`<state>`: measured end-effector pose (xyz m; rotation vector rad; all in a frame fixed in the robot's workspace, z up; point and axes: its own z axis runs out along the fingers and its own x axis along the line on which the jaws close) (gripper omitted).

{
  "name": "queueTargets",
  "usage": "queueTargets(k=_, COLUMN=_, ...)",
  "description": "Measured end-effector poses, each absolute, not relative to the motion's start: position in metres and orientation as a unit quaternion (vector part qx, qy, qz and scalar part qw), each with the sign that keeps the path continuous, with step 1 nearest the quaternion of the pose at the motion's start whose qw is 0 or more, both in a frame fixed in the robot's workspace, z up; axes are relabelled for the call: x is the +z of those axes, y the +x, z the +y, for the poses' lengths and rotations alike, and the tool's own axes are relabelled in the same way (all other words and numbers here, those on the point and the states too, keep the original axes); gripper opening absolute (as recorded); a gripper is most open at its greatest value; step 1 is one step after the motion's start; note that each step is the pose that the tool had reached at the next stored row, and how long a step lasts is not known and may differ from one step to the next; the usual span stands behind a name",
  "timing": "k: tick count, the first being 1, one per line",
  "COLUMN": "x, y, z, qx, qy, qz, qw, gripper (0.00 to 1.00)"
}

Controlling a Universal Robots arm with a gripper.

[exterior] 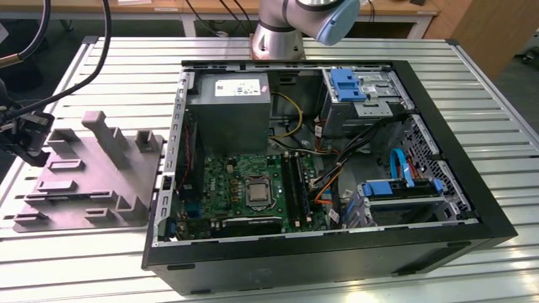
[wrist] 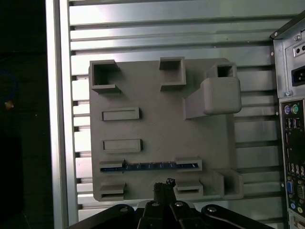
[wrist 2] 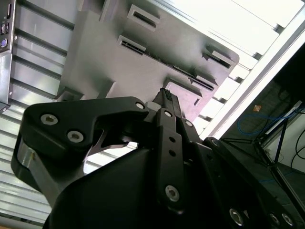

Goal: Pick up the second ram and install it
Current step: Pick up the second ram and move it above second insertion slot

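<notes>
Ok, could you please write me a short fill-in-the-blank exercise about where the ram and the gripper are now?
1. The second ram stands in a slot of the ____ holder.
2. The holder lies on the exterior view's ____ of the computer case.
3. The gripper hangs close to the ____, away from the computer case.
Missing words: grey; left; holder.

We see grey moulded fixture (exterior: 84, 183) flat on slatted metal table (exterior: 337, 47), just beside open computer case (exterior: 471, 208), on exterior view's left. Inside case we note grey power-supply box (exterior: 227, 120), green motherboard (exterior: 227, 183), blue drive caddy (exterior: 345, 85), loose cables (exterior: 291, 113).
</notes>
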<state>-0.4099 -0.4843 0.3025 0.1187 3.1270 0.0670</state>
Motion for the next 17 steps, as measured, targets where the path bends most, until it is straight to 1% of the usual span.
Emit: queueTargets(k=17, x=0.3007, y=-0.4101, z=-0.4843, qx=0.022, qy=-0.097, qz=0.995, qw=0.003, gripper=0.1)
